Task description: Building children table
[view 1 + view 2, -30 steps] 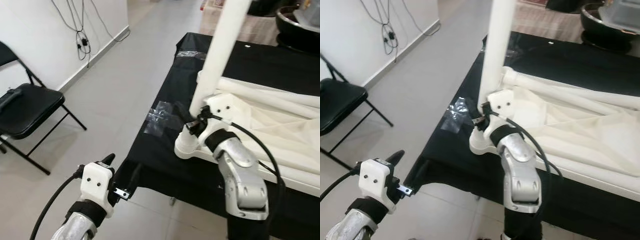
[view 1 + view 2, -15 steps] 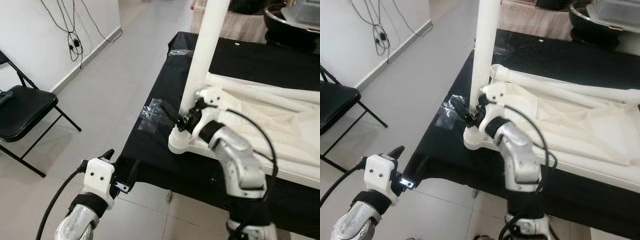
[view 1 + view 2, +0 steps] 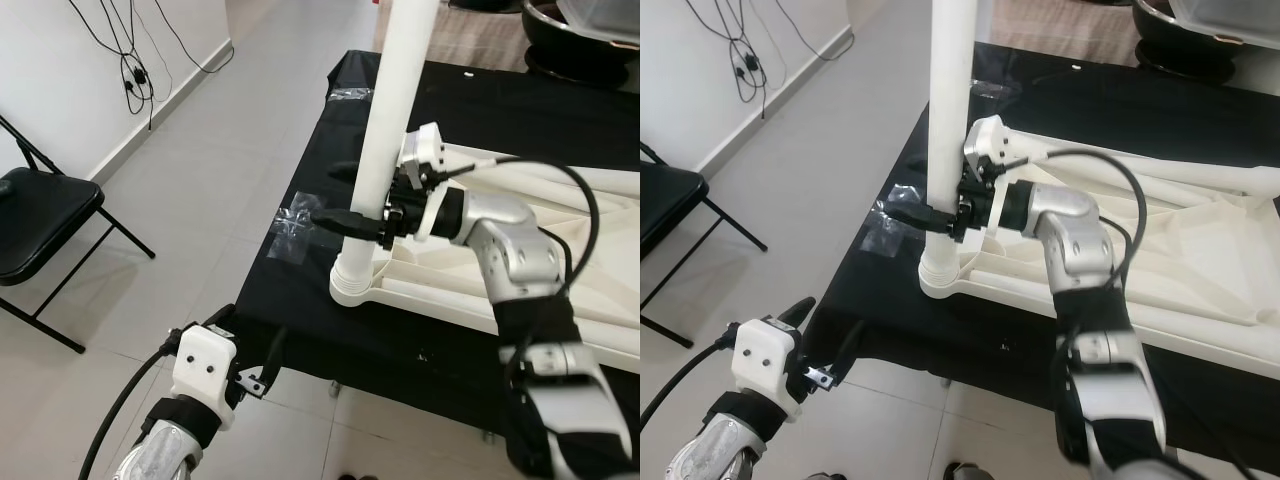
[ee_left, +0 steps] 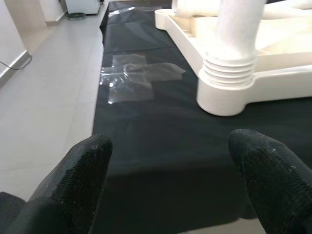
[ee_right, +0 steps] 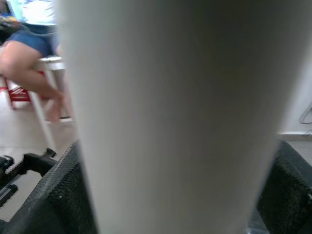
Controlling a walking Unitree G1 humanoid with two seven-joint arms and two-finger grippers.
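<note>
The white leg (image 3: pixel 395 120) stands upright in the tabletop's corner socket (image 3: pixel 352 285) at the counter's (image 3: pixel 300 300) left edge. The right gripper (image 3: pixel 372 222) has its fingers clamped around it; the left gripper (image 4: pixel 173 165) hangs open, off the near edge.

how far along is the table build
Done: one white leg stands upright in the corner socket of the upturned tabletop. In hand: the right pincer is around that leg. Left: other legs lie loose on the tabletop; the left pincer hangs open, idle.
</note>
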